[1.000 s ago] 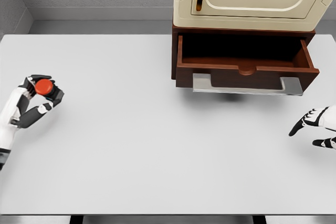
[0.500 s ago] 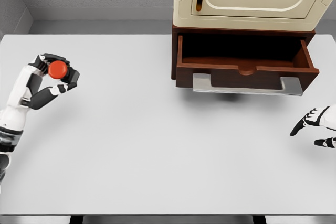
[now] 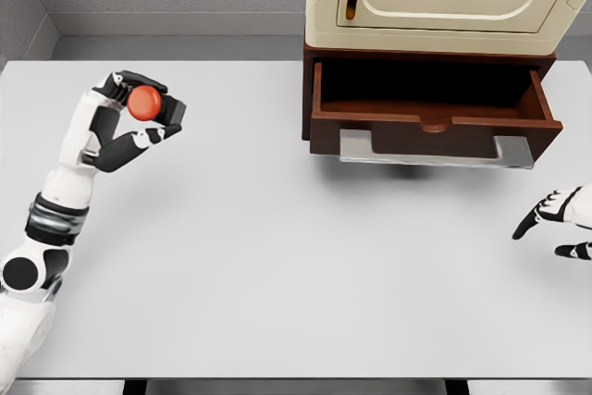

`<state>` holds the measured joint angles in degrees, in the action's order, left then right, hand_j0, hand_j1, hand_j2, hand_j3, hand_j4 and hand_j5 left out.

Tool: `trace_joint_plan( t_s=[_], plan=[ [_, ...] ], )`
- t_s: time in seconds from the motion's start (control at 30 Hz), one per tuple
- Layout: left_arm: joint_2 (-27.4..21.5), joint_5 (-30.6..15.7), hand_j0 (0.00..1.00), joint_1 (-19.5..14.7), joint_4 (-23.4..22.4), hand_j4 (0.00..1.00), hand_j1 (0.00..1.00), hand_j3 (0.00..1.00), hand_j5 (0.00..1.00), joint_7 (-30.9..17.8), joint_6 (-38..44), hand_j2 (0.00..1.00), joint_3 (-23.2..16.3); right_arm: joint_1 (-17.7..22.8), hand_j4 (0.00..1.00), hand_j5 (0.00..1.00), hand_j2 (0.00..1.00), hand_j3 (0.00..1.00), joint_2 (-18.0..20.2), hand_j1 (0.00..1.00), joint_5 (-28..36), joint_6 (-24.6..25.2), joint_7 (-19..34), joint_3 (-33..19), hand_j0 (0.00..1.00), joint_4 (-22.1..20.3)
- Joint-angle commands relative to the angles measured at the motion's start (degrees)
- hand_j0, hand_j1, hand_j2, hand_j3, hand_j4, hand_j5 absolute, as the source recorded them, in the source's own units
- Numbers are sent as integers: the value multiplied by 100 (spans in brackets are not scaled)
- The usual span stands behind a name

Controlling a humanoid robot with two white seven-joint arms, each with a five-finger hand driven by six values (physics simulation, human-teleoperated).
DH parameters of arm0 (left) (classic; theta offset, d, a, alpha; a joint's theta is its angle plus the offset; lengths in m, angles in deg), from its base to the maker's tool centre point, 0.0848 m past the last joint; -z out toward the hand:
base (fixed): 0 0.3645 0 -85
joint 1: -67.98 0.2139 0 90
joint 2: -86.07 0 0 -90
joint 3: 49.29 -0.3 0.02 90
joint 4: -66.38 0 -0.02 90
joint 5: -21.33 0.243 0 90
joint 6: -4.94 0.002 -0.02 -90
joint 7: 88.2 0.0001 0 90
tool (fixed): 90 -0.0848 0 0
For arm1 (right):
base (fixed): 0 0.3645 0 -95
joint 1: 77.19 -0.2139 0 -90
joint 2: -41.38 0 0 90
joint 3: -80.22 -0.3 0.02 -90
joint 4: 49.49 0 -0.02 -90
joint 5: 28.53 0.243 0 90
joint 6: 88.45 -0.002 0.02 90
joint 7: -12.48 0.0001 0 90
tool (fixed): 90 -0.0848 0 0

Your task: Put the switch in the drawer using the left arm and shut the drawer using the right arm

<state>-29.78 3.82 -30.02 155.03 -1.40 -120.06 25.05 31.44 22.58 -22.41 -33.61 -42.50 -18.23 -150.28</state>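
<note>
Right hand (image 3: 555,219) rests loose and empty at the near right edge of the white tabletop (image 3: 277,256). Left hand (image 3: 129,122) grasps the round red switch (image 3: 144,103), held above the far left. Carry it right, clear the dark brown wooden drawer (image 3: 430,117)'s front lip, then release inside.

My table (image 3: 277,256) is a plain white slab running edge to edge. At its far right stands a brown cabinet (image 3: 324,131), its drawer (image 3: 435,127) pulled open
</note>
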Motion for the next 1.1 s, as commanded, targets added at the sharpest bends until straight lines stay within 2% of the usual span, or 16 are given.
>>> trace_joint_plan(
  t_s=[0.0,0.13,0.27,0.57,0.87,1.07],
  plan=[
    [133,90,40,-18,30,40,40,40,40,3,1,40,-7,0,66,66,66,66,17,66,38,15,-2,1,66,-2],
    [335,309,40,-167,30,40,40,40,40,3,1,40,-7,0,66,66,66,66,34,66,38,15,-2,1,66,-2],
    [581,740,40,-360,30,40,40,40,40,3,1,40,-7,0,66,66,66,66,43,66,47,15,-2,-8,66,-2],
    [915,1215,40,-641,144,40,40,40,40,3,1,40,-34,44,66,66,66,66,87,66,38,15,-2,1,66,-2],
    [1530,2243,40,-835,144,40,40,40,40,3,1,40,-43,44,66,66,66,66,122,66,38,15,-2,1,66,-2],
    [1741,2840,40,-993,144,40,40,40,40,3,1,40,-51,44,66,66,66,66,175,66,38,15,-2,1,66,-2]
  ],
)
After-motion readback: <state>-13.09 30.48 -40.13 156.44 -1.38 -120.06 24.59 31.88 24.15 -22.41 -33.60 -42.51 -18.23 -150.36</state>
